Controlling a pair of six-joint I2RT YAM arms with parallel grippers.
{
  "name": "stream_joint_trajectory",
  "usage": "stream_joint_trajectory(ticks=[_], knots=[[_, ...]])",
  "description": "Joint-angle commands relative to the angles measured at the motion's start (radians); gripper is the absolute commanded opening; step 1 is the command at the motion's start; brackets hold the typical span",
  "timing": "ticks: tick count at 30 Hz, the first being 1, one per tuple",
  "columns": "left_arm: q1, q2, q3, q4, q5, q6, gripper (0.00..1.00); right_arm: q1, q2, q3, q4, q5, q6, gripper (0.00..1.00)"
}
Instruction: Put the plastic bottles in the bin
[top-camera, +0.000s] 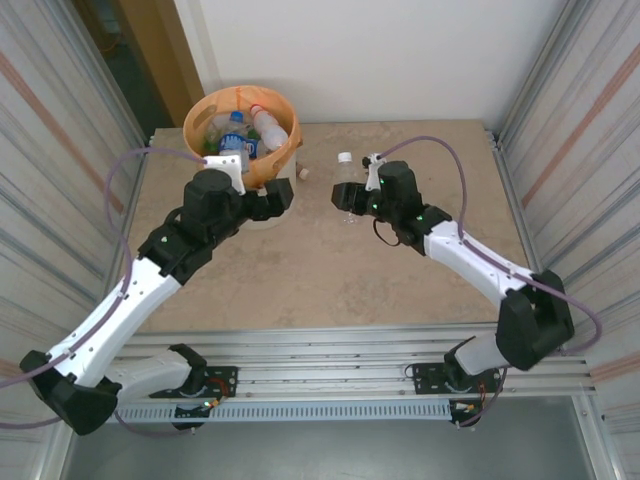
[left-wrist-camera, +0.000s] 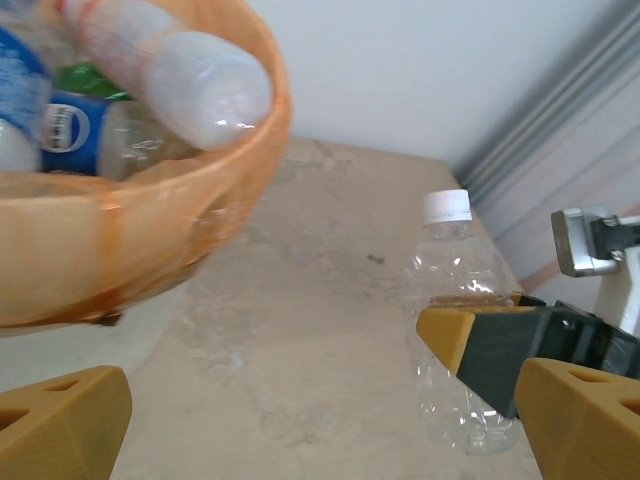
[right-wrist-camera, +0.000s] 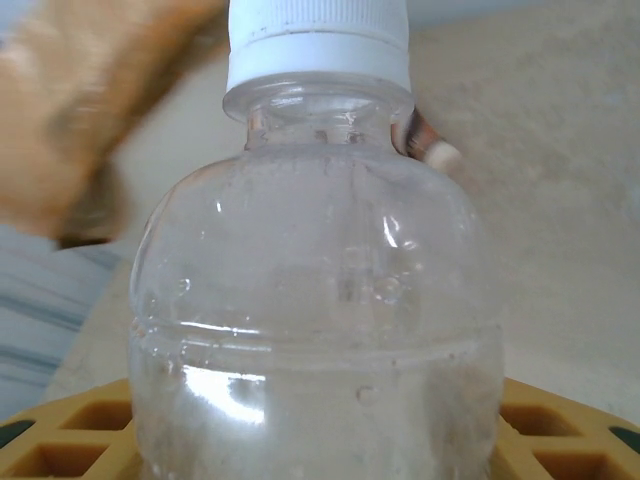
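Note:
A clear plastic bottle (top-camera: 345, 183) with a white cap is held upright above the table, right of the bin. My right gripper (top-camera: 351, 199) is shut on its body, one finger on each side. The same bottle (right-wrist-camera: 320, 300) is close up in the right wrist view, between the yellow fingers (right-wrist-camera: 560, 430). In the left wrist view one of those fingers (left-wrist-camera: 470, 335) presses the bottle (left-wrist-camera: 455, 265). The white bin (top-camera: 293, 135) with its orange bag holds several bottles (top-camera: 236, 142). My left gripper (top-camera: 283, 200) is open and holds nothing, high beside the bin (left-wrist-camera: 100, 250).
A small brown and white piece (top-camera: 303, 172) lies on the table by the bin's right side. Corrugated metal walls close in both sides, with a white wall behind. Bare tabletop (top-camera: 320, 270) stretches in front of both grippers.

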Motion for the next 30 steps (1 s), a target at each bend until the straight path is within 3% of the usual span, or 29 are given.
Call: stream_joint_trajectory(ticks=[1,8,20,26,30], knots=[[-0.007,0.037,0.051,0.109,0.159,-0.042,0.99,0.029,-0.084,-0.037,0.127,-0.045,-0.108,0.33],[-0.026,0.151,0.148,0.148,0.324,-0.039,0.99,0.089,-0.148,-0.052,0.216,-0.099,-0.203,0.32],[-0.026,0.24,0.183,0.203,0.42,-0.079,0.91,0.136,-0.139,-0.017,0.274,-0.149,-0.262,0.33],[-0.026,0.254,0.173,0.204,0.437,-0.09,0.77,0.144,-0.118,0.013,0.283,-0.147,-0.267,0.33],[-0.026,0.255,0.17,0.211,0.451,-0.092,0.55,0.144,-0.097,0.035,0.278,-0.149,-0.263,0.35]])
